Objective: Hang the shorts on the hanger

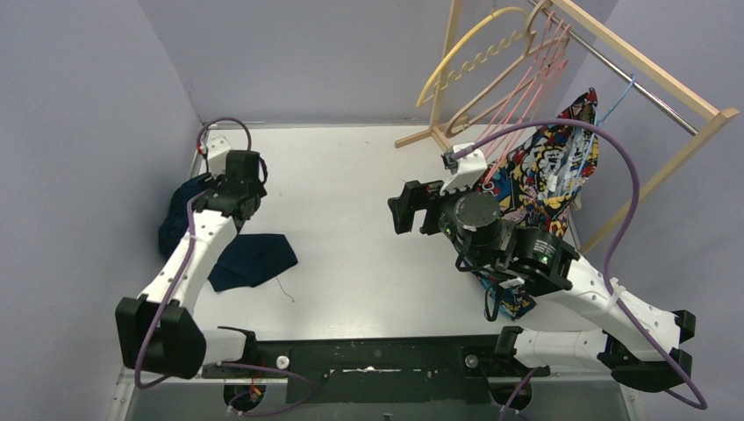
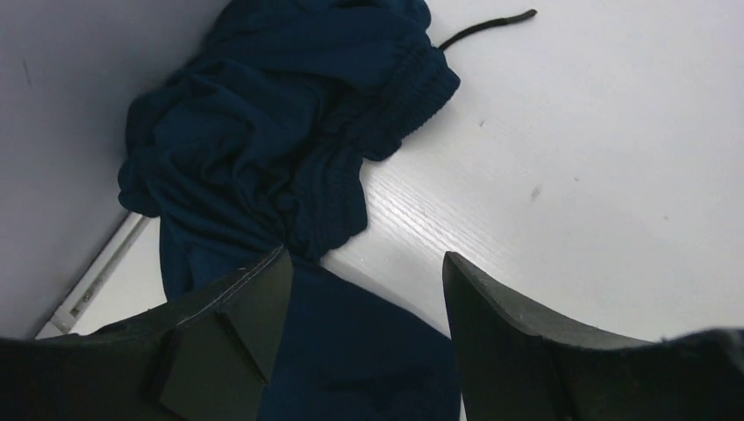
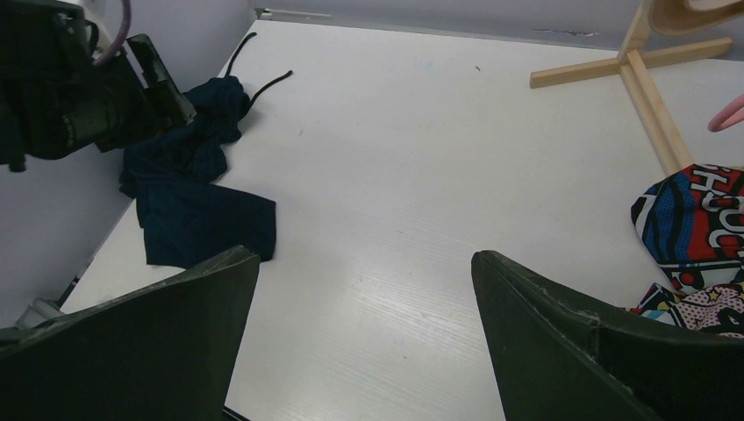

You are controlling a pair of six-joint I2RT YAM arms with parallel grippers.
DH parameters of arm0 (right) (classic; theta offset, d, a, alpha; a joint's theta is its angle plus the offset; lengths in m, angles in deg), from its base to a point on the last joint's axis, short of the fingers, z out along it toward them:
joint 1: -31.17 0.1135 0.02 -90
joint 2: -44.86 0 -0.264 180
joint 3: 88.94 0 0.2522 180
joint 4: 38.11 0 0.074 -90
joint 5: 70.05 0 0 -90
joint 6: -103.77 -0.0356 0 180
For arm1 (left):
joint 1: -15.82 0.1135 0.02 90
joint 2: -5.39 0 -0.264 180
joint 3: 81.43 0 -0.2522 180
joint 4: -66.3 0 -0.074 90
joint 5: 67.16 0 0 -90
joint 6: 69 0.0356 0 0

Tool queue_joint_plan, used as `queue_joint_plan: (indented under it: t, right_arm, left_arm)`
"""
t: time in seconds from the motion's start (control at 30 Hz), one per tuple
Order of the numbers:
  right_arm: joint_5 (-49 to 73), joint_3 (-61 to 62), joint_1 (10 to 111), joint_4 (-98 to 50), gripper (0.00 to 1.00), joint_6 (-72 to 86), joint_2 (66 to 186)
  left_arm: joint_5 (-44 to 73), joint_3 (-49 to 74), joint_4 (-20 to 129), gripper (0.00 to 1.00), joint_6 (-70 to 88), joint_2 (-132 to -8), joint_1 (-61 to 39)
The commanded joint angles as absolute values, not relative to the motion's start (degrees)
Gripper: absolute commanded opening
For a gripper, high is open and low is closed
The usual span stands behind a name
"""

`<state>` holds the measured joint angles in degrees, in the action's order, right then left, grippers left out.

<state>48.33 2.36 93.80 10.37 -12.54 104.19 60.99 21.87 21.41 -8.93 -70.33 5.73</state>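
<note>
The shorts [image 1: 253,260] lie crumpled on the tabletop [image 1: 351,175] against its left edge, about midway between the near and far edges; one flatter part spreads toward the middle, the rest is bunched by the wall; the black drawstring [image 2: 488,21] trails out from the waistband onto bare surface; nothing is lifting the fabric

The left tool [image 2: 366,259] hovers directly over the heap with its jaws part open; from the left wrist view, one finger [image 2: 237,324] sits over the dark cloth and the other over white tabletop; whether either touches the fabric cannot be told

The hanger [image 1: 532,83] hangs by its hook on the wooden rack [image 1: 654,77] at the far right corner, among a yellow hanger [image 1: 465,46] and a tan one; a comic-print garment [image 1: 546,167] droops beside them; the right tool [image 3: 366,256] is spread and empty, poised over the middle of the tabletop, well apart from both shorts and rack

As a judgement, the task is barely begun: no grip on the shorts, the hanger not taken down; grasping, carrying across and draping all remain
</note>
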Motion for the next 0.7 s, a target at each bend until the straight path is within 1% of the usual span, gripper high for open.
queue_joint_plan:
  t: [0.0,0.2,0.3,0.4,0.5,0.67]
  right_arm:
    - [46.82,0.85,93.84,5.18,0.97,-11.20,100.37]
    - [45.64,-1.17,93.89,3.98,0.98,-11.88,97.36]
    - [44.94,-2.50,93.99,2.55,0.98,-12.35,96.43]
    - [44.53,-2.31,94.03,2.51,0.98,-12.60,96.54]
    - [44.32,-1.52,94.09,2.95,0.98,-12.47,96.82]
    - [44.02,-1.43,94.07,3.44,0.98,-12.47,96.91]
  left_arm:
    - [64.14,16.38,30.46,0.63,0.39,-76.88,7.53]
    - [65.93,13.47,40.77,0.64,8.67,-86.49,8.43]
    - [69.68,10.98,41.75,0.66,10.49,-92.65,8.61]
    - [71.32,9.32,42.20,0.66,11.23,-98.21,8.70]
    - [73.28,7.78,42.71,0.63,12.32,-102.84,8.65]
    - [77.55,8.33,47.24,0.62,15.56,-106.13,8.61]
